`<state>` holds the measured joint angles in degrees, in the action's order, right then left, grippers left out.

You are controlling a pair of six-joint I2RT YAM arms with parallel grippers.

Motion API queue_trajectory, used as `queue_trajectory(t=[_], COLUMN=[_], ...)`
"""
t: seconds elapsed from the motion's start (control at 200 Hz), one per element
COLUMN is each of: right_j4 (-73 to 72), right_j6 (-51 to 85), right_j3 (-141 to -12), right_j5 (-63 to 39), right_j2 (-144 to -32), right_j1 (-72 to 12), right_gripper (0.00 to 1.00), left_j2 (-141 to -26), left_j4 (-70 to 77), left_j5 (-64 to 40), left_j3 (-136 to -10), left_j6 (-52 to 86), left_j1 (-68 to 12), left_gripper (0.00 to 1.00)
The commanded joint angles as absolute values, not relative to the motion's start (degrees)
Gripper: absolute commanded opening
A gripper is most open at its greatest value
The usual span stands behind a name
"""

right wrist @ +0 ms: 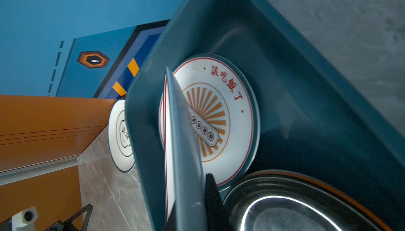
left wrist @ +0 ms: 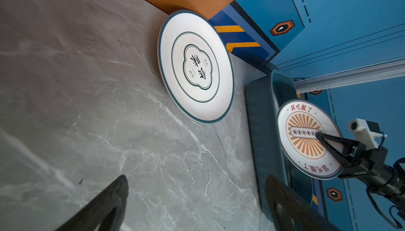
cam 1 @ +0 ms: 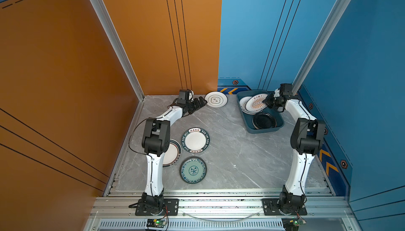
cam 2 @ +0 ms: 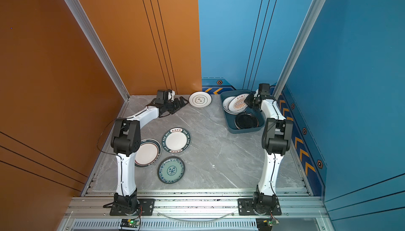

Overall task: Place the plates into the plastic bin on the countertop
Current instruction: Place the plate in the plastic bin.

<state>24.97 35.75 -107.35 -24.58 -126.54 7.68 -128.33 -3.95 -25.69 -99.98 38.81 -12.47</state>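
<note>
The right fingers (left wrist: 322,136) grip a tilted white orange-sunburst round plate (left wrist: 302,146) over the far end of the dark teal plastic bin (cam 1: 263,130), which seems to call next for lowering and release; the wide-spread left fingers (left wrist: 114,192) face a green-rimmed white plate (cam 1: 215,99) on the grey marble tabletop (cam 1: 230,148).

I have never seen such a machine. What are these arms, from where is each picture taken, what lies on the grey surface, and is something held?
These are two robot arms, each ending in a claw. Two pictures look down on the whole scene; two come from cameras on the wrists. On the countertop lie four plates: an emblem plate at the back, a lettered plate, a green-rimmed plate partly hidden by the left arm, and a teal floral plate. The bin holds a black plate and a sunburst plate. The right claw is shut on a second sunburst plate above it. The left claw is open, empty.
</note>
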Motion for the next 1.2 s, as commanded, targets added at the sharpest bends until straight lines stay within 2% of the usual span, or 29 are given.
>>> queue_trajectory(t=[0.0,0.27,0.541,0.736,0.861,0.886,1.011,1.192], right_j4=[26.31,29.86,31.01,31.97,32.57,32.77,34.17,36.50], right_j6=[34.73,34.89,34.50,33.57,33.65,33.66,33.06,31.15], right_j3=[-111.81,-119.27,-120.41,-120.32,-120.41,-120.41,-120.41,-120.50], right_j5=[-23.89,-23.38,-21.80,-20.84,-20.16,-20.03,-18.57,-15.60], right_j2=[-128.29,-134.82,-136.62,-137.27,-137.88,-137.98,-138.34,-138.08], right_j1=[7.95,7.13,6.26,5.32,4.92,4.86,4.84,4.83], right_gripper=[0.00,0.00,0.07,0.21,0.31,0.33,0.44,0.50], left_j2=[-131.39,-138.63,-145.75,-149.95,-152.79,-153.20,-154.53,-155.41], left_j4=[-6.81,-9.28,-13.22,-13.73,-14.84,-14.98,-15.03,-14.07], left_j5=[-24.52,-22.33,-20.58,-19.45,-18.77,-18.53,-17.22,-16.28], left_j3=[-103.66,-112.46,-122.58,-127.27,-130.61,-131.04,-132.01,-132.25], left_j6=[37.97,38.88,39.72,41.24,42.16,42.34,42.88,43.76], left_j1=[-13.06,-13.83,-14.72,-15.27,-15.71,-15.78,-16.00,-16.05], left_gripper=[0.98,1.00,0.96,0.88,0.88,0.83,0.80,0.76])
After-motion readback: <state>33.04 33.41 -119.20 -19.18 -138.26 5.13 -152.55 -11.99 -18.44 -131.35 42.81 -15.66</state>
